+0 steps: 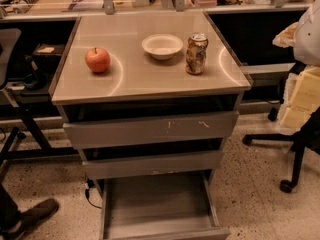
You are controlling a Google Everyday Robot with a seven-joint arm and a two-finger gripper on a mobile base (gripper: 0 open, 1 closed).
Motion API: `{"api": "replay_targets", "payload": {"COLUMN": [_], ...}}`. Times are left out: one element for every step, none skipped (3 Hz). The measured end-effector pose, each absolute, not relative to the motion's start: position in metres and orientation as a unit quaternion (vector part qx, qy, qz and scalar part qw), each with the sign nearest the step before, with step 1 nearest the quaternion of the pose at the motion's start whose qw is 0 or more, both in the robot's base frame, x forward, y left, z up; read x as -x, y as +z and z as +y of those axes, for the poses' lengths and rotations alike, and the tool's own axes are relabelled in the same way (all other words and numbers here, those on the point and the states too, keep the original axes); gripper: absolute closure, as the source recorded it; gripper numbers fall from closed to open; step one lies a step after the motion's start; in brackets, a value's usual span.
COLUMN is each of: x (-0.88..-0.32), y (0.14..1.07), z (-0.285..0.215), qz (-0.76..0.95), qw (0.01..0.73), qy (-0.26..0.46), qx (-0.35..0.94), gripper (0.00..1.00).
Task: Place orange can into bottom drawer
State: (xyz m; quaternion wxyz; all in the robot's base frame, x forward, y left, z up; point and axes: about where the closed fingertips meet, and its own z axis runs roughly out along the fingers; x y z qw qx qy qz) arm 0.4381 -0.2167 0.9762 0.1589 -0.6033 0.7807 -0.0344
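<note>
Camera view, bottom drawer point(159, 204) open, orange can point(196, 54) on cabinet point(145, 76) beside bowl point(162, 47), gripper partly seen

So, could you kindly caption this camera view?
Mottled orange can beside white bowl and red apple on grey cabinet; bottom drawer open; gripper partly seen.

The desk point(150, 79) has a smooth grey metal top with a satin sheen that catches curved glints of light. Near its right edge the orange can point(196, 54) is thin metal, with a shiny silver top and a mottled, slightly glossy label. The white bowl point(162, 46) toward the back edge looks smooth and matt; whether it is plastic or ceramic cannot be told. The apple point(97, 59) near the left edge has glossy skin. The two upper drawers point(150, 130) have dull, scuffed metal fronts. The bottom drawer point(155, 199) is plain matt grey metal. The floor point(260, 194) is speckled and stone-like. The pincer is partly in view.
</note>
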Motion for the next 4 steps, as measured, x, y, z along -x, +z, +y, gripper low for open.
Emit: {"api": "replay_targets", "payload": {"x": [-0.438,-0.443,-0.484,-0.538], "y": [0.976,0.975,0.945,0.912], "z": [-0.217,-0.218,-0.223,-0.226], "qz": [0.781,0.784,0.81,0.836], "qw": [0.159,0.169,0.185,0.202], "qy": [-0.034,-0.031,-0.012,0.007], "qx": [0.603,0.596,0.556,0.509], "gripper": [0.0,0.0,0.0,0.0]}}
